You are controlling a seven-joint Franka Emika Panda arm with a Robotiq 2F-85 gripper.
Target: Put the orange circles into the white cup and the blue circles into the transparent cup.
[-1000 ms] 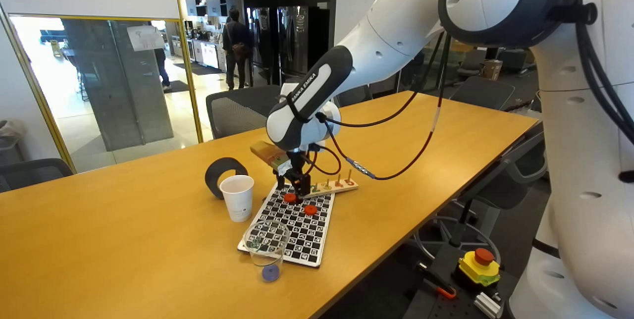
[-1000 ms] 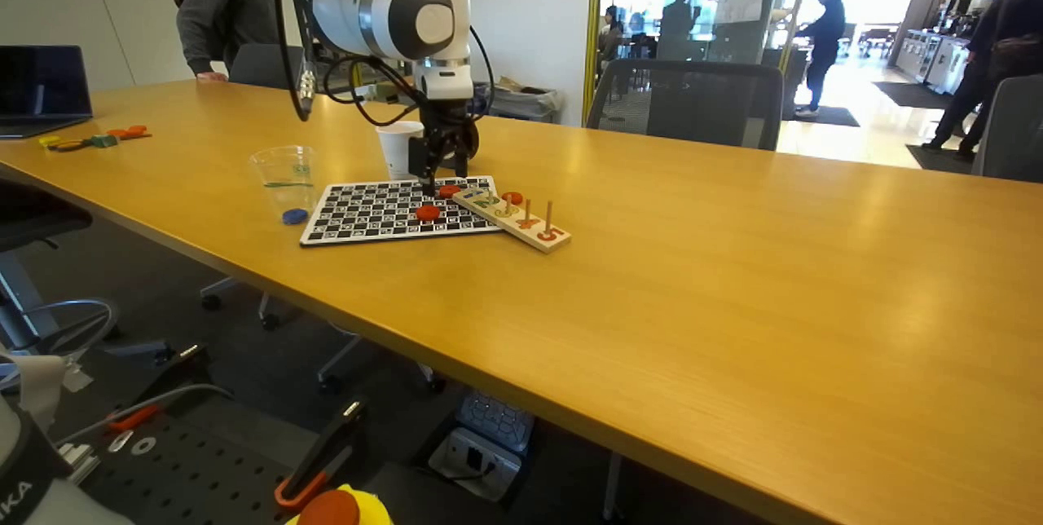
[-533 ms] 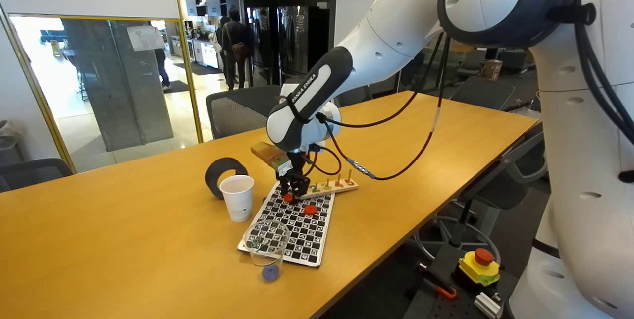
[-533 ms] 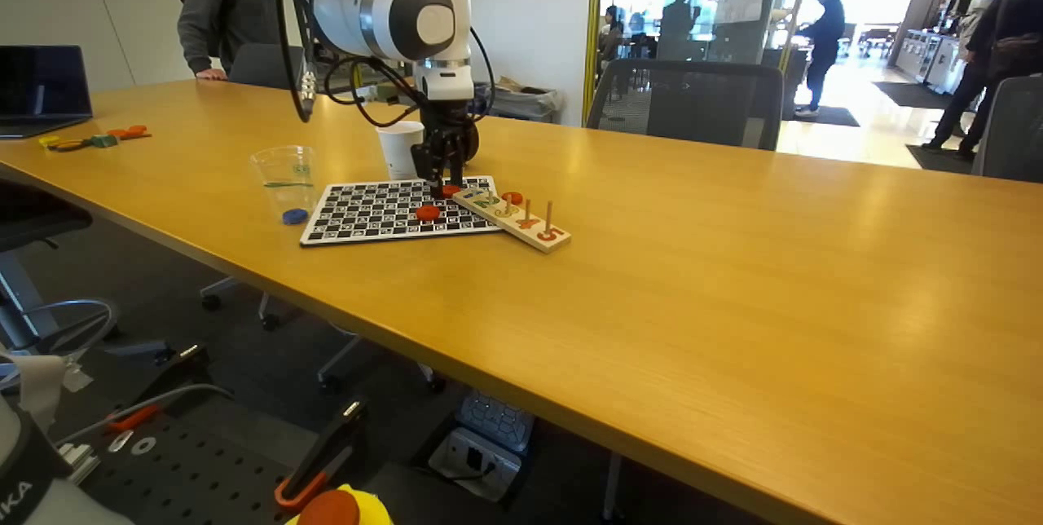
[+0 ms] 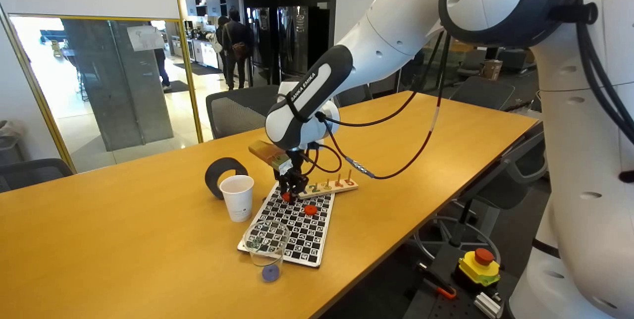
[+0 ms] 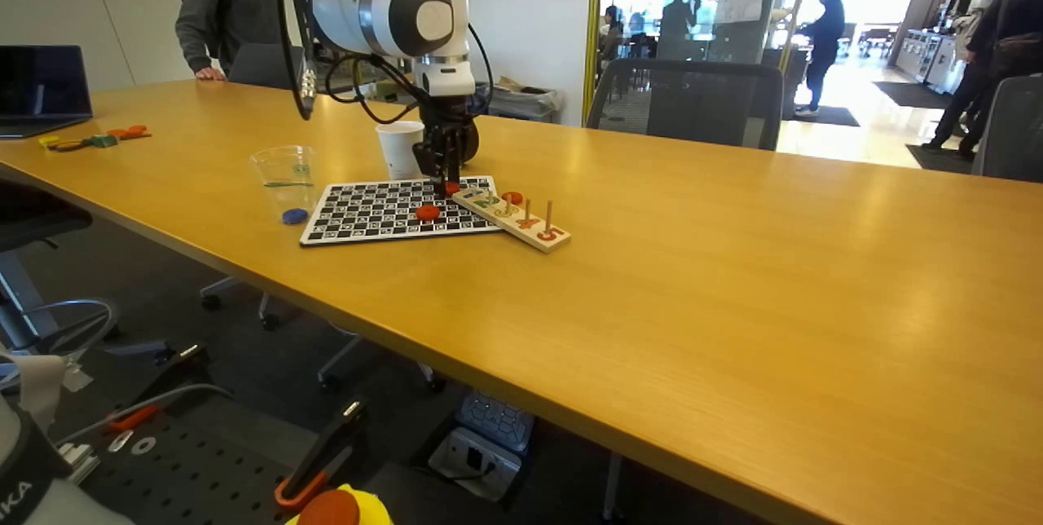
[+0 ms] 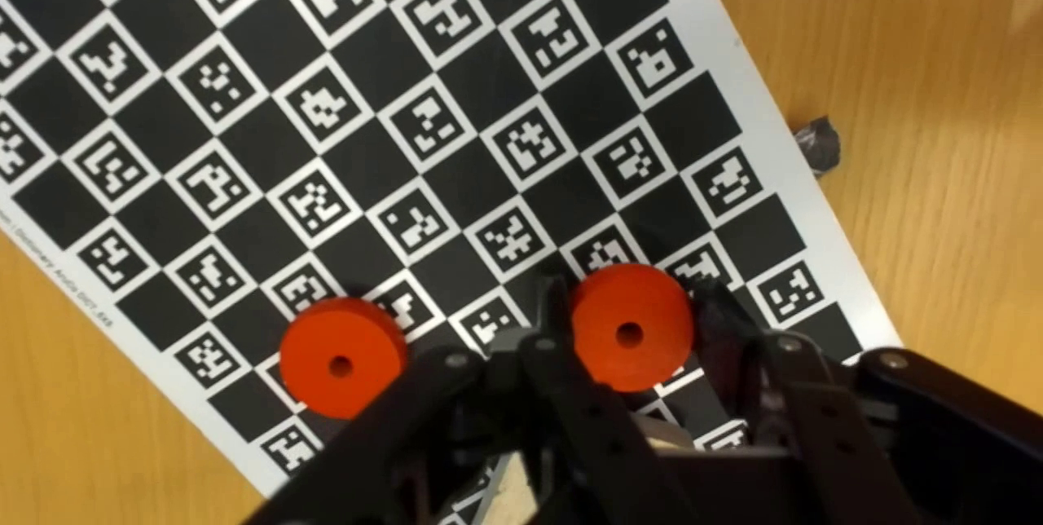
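Observation:
My gripper (image 7: 629, 294) is shut on an orange circle (image 7: 644, 309), one finger against each side of the disc, low over the checkered board. In both exterior views the fingers partly hide this disc. A second orange circle (image 7: 342, 333) lies flat on the board beside the gripper. Behind the peg strip, an exterior view shows another orange circle (image 6: 512, 197). The white cup (image 5: 237, 199) stands upright just off the board's side. At a corner of the board is the transparent cup (image 5: 257, 254), with a blue circle (image 5: 270, 273) showing at its bottom, apparently inside.
The checkered board (image 5: 302, 247) lies flat under the gripper. A wooden peg strip (image 6: 530, 230) with upright pegs overlaps one end of it. Behind the white cup stands a dark ring (image 5: 214, 175). A laptop (image 6: 41, 89) and clamps (image 6: 102, 140) sit farther along the table.
The jaws have come together around the orange circle between them. Gripper and disc have shifted very slightly. The cups and the neighbouring disc have stayed in place.

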